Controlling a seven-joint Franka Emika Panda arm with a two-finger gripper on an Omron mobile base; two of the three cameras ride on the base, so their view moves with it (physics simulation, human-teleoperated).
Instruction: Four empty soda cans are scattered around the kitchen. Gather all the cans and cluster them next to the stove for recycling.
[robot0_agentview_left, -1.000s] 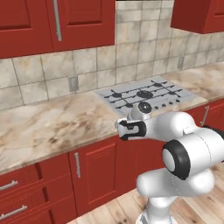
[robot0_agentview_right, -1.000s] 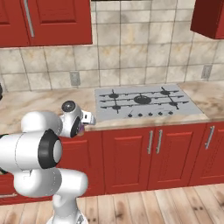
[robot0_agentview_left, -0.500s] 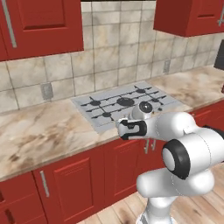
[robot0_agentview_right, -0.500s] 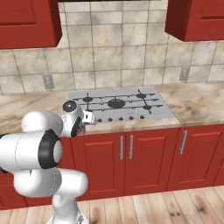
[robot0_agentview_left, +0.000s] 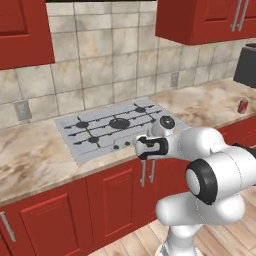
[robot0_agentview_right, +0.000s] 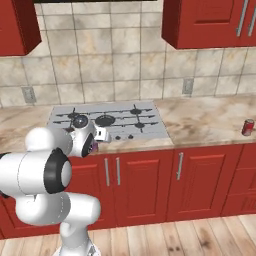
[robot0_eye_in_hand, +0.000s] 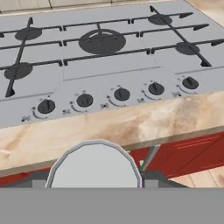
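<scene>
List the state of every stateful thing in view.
gripper: shut on purple soda can.
purple soda can: held, off the counter.
red soda can: upright on counter, well right of stove.
stove: no flames, grates bare.
lower cabinet doors: shut.

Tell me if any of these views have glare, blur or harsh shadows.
Left base view: flat even light, stove sharp. Right base view: red can casts almost no shadow on the counter. Hand view: slightly soft, silvery can top looms large at the bottom.
</scene>
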